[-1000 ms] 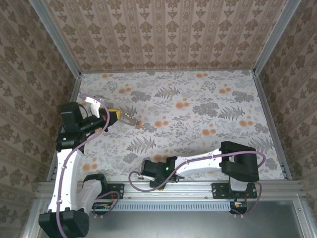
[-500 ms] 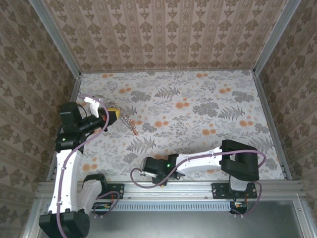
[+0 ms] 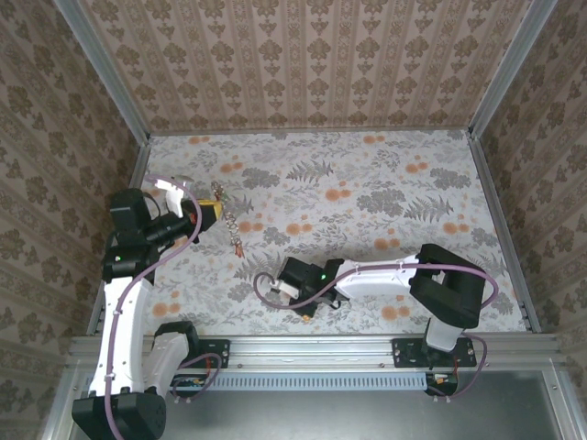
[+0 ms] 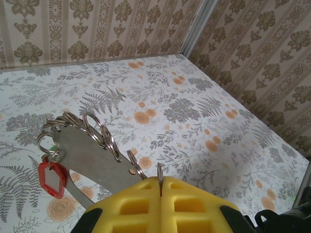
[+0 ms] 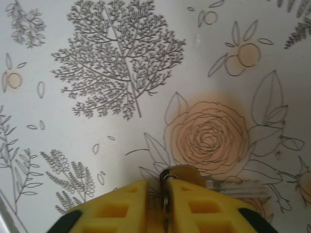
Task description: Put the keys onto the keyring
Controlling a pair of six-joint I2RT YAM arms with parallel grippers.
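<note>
Mid-threading: the left gripper point(image 4: 160, 187) is clenched on the keyring point(image 4: 90, 153), raised at the far left; the right gripper point(image 5: 163, 191) is closing on a key point(image 5: 182, 174) near centre, which next needs carrying left and aligning with the loop

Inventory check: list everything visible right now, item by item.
keyring: one, grey metal with several split rings, hanging from the left gripper, left side.
red tag: one, red, on a ring at the keyring's far end.
key: one, brass-coloured, on the table near the front.
table: one, white floral cover, orange blooms.
walls: three, beige patterned wallpaper.
left gripper: one, yellow fingers, shut on a keyring ring.
right gripper: one, yellow fingers, part open around the key's small ring.
</note>
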